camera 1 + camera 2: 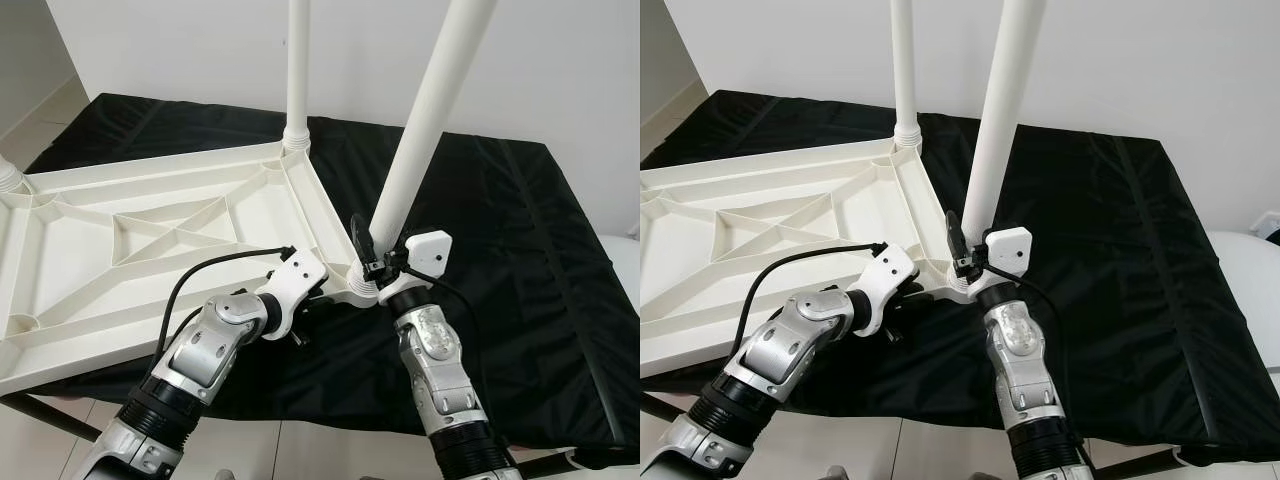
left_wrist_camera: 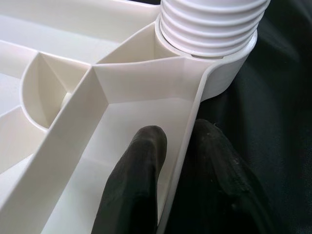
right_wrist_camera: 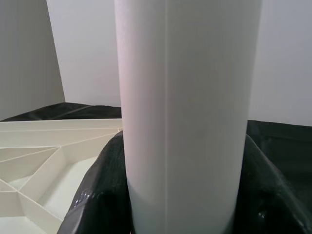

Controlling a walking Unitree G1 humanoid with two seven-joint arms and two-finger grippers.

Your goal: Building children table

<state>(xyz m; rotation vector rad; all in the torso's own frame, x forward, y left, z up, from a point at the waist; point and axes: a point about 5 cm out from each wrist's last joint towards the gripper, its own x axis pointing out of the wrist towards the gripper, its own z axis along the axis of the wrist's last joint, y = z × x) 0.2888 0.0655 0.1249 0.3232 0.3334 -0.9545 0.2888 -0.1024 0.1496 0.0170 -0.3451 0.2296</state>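
At the near corner of the upturned tabletop (image 1: 150,235), a white leg (image 1: 425,130) is clasped near its base by the right gripper (image 1: 372,262), its fingers (image 3: 97,195) pressed against both sides. The tabletop's rim is pinched by the left gripper (image 2: 178,170), just beside the threaded socket (image 2: 209,29). A second leg (image 1: 298,70) is seen standing at the far corner. Everything is laid on a black cloth (image 1: 520,260). No writing can be read.

Left arm bent, reaching inward low; left gripper (image 1: 312,300) pinches thin white rim, one finger each side. Right arm upright, forearm vertical; right gripper (image 1: 372,262) points forward, fingers (image 3: 100,195) clasping white tube from both sides.
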